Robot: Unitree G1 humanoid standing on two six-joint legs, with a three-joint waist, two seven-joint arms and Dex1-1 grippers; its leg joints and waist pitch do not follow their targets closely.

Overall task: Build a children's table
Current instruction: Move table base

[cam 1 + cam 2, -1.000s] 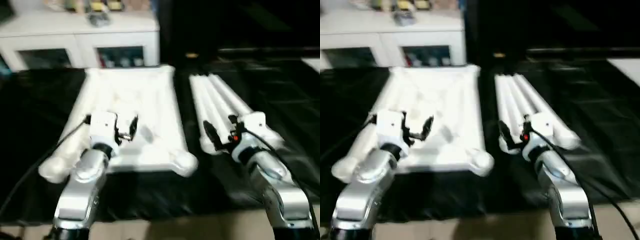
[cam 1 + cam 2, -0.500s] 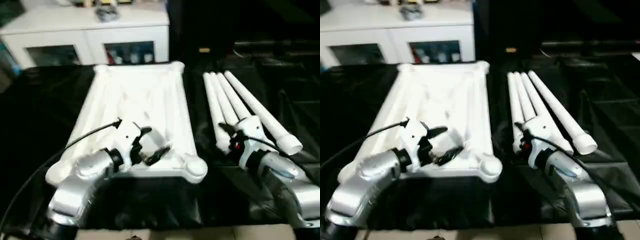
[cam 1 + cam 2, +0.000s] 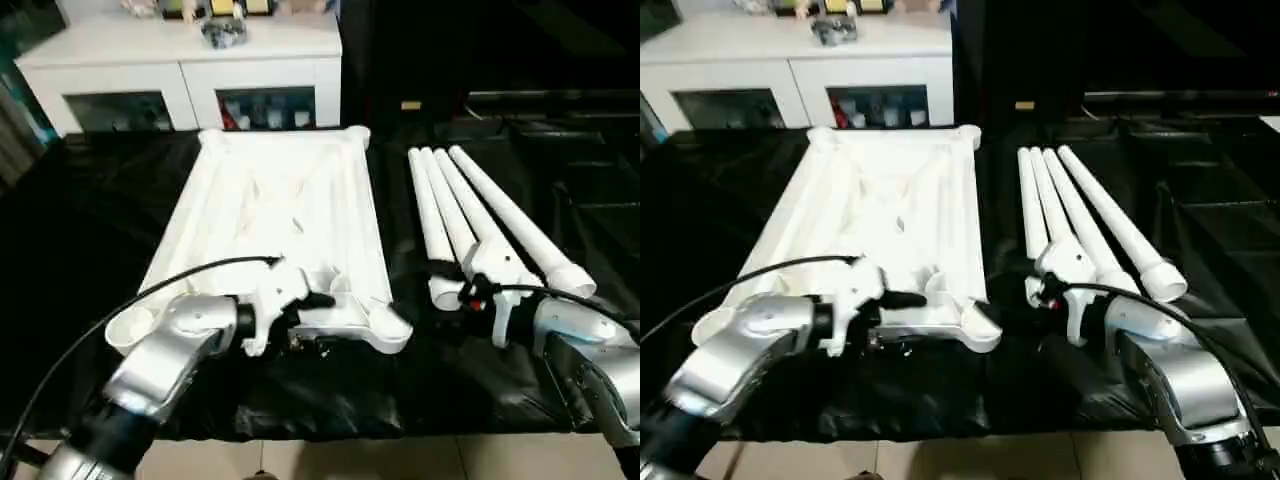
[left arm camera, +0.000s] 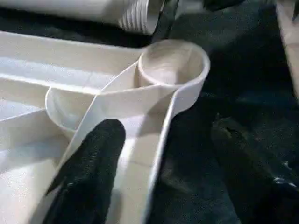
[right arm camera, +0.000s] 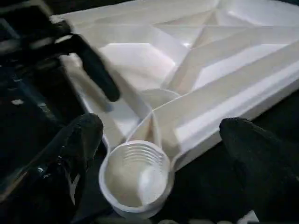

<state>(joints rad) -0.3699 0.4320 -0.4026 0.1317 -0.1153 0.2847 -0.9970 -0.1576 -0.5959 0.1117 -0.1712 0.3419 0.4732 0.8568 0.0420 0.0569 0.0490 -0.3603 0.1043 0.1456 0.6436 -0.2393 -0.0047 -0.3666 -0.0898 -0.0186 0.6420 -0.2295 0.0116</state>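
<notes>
White ribbed plastic tabletop [image 3: 280, 215], upside down: light, stiff, probably slick; best gripped at its rim, which the left pincer [image 4: 159, 168] straddles, fingers apart. Right pincer [image 5: 159, 154] gapes wide, empty.

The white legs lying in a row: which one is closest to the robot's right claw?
The leg nearest the tabletop: its open threaded end lies right before the right gripper. The other legs fan away farther right.

Left gripper [image 3: 318, 322] points inward, jaws parted; right gripper [image 3: 1040, 297] faces it, jaws wide.
</notes>
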